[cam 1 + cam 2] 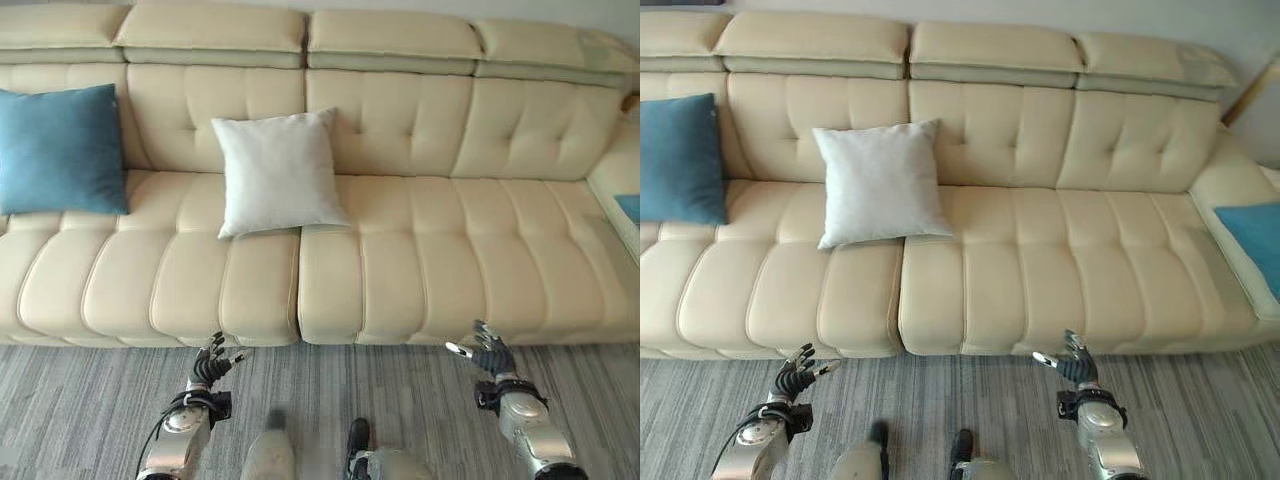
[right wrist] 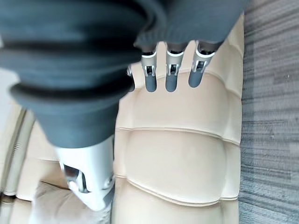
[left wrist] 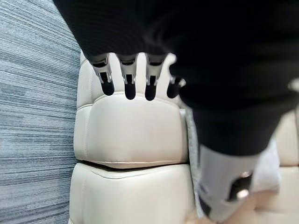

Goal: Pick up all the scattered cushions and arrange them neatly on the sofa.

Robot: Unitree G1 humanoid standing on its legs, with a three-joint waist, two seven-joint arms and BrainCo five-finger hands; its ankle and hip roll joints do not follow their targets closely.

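Left eye view: we record a long cream tufted leather sofa on a grey striped carpet floor. A square white fabric cushion stands propped against the backrest near the middle, tilted slightly, its lower edge on the seat; being square, it has no clear long axis, and its face points out towards the camera. A square teal fabric cushion leans upright against the backrest at the sofa's left end. The left hand hangs before the seat front, fingers relaxed and holding nothing. The right hand does likewise, fingers loosely spread.

Right eye view: we note a further teal cushion lying flat on the sofa's right-hand section.

Left wrist view: straight fingers point at the seat front, empty.

Right wrist view: fingers extended, nothing held.
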